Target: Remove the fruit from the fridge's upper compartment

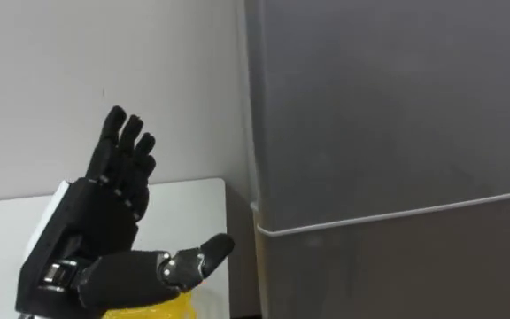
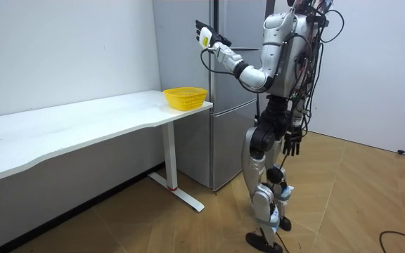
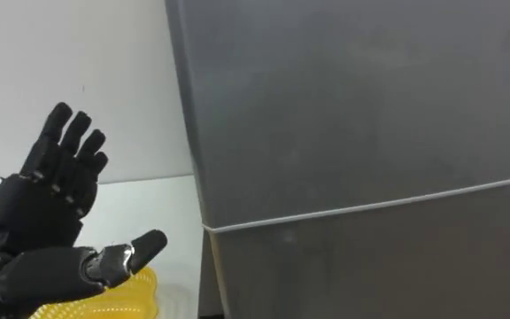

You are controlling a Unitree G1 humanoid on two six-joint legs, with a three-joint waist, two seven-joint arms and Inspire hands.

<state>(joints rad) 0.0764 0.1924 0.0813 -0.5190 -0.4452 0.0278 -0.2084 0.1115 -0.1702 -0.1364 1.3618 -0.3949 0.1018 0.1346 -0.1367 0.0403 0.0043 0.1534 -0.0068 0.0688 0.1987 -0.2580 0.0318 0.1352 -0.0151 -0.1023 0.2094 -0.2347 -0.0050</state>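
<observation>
Raised, spread wide and empty, the left robot hand point(image 1: 104, 221) hovers just left of the tall grey metal fridge point(image 1: 388, 275). Its upper door point(image 1: 388, 106) is shut, hiding the item. Best to hook that door's left edge, clear of the yellow plastic basket point(image 1: 171, 307) on the white bench point(image 1: 189, 199). The right robot hand point(image 2: 292, 144) hangs idle.

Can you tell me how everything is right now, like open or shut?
upper fridge door: shut.
lower fridge door: shut.
left hand: open, raised, holding nothing.
right hand: hanging at the robot's side.
yellow basket: upright at the end of the table.
</observation>
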